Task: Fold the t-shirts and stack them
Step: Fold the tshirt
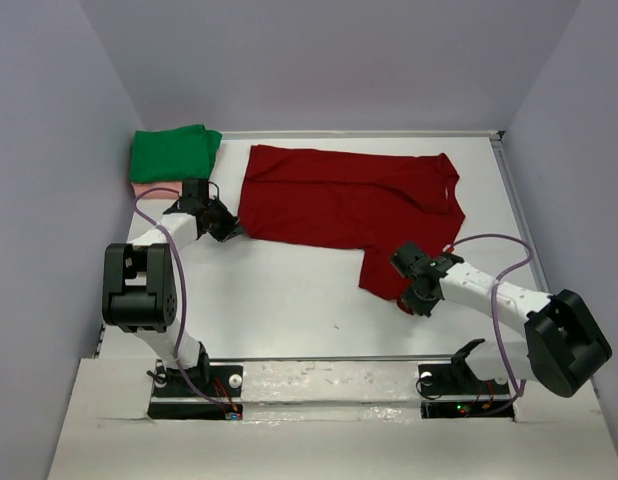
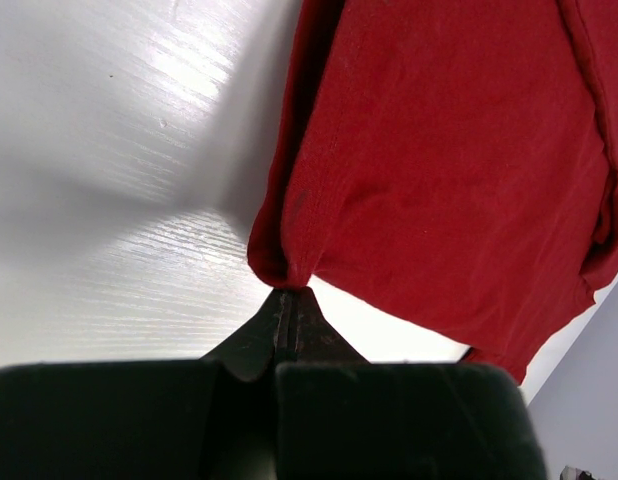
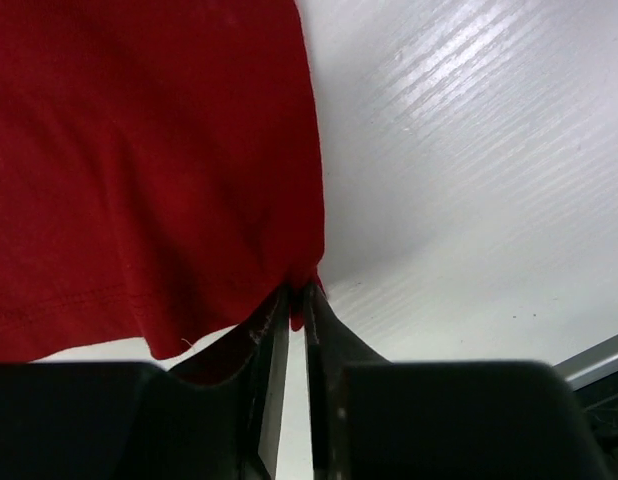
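Left claw [image 1: 217, 224] is clamped shut on the near corner of the dark red t-shirt's [image 1: 339, 200] left edge, pinching a small bunched fold of cloth between its tips. The left arm [image 1: 139, 285] stands up from its base at lower left, elbow high, and reaches toward the upper left of the frame, with a purple cable [image 1: 179, 290] looping along it. In that upper-left corner the green t-shirt [image 1: 174, 153] lies folded on top of the pink t-shirt [image 1: 154, 189], of which only a strip shows.

The red shirt is spread flat across the middle of the white table [image 1: 289, 300], with one flap hanging down toward lower centre. The right claw [image 1: 409, 262] has that flap's edge nipped between its nearly closed tips. The right arm [image 1: 499, 295] stretches low from lower right toward the centre. Pale lilac-grey walls [image 1: 339, 60] box in the table on three sides.
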